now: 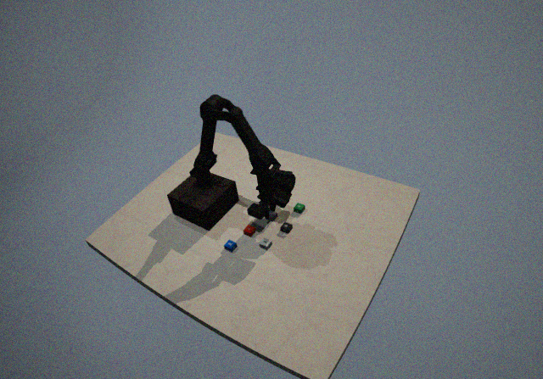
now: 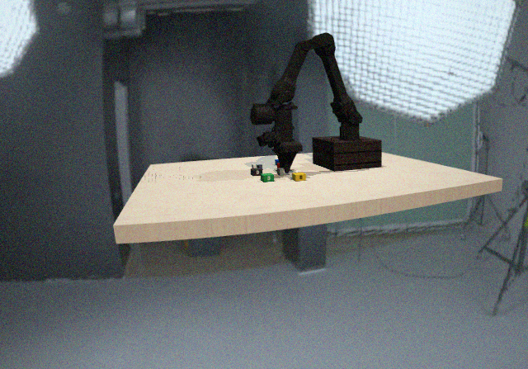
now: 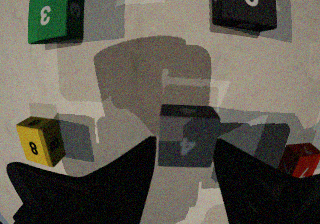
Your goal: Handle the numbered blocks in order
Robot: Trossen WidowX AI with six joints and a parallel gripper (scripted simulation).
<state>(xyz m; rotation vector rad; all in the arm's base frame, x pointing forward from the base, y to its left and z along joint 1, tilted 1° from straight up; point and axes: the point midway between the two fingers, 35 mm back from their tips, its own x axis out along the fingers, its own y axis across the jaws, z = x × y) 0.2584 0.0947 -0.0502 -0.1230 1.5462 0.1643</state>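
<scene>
A dark grey block with a 4 (image 1: 272, 214) (image 2: 280, 171) (image 3: 171, 155) stands on the table between my fingertips. My gripper (image 1: 267, 216) (image 2: 287, 170) (image 3: 185, 144) is open, one finger close beside each side of it. A black block with a 0 (image 1: 286, 227) (image 2: 256, 172) (image 3: 235, 6), a green block with a 3 (image 1: 299, 208) (image 2: 267, 177) (image 3: 50, 21) and a yellow block with an 8 (image 2: 299, 176) (image 3: 34, 141) stand around. A red block (image 1: 249, 230) (image 3: 298, 158), seemingly a 7, is at the wrist view's right edge. The digits on the blue block (image 1: 230, 245) and white block (image 1: 265, 243) are unreadable.
The robot's dark base box (image 1: 202, 202) (image 2: 346, 153) stands on the pale table (image 1: 350, 209) (image 2: 384, 186) behind the blocks. The red block is near the outer side of one finger, and the yellow block is beyond the other. The arm casts shadows over the blocks.
</scene>
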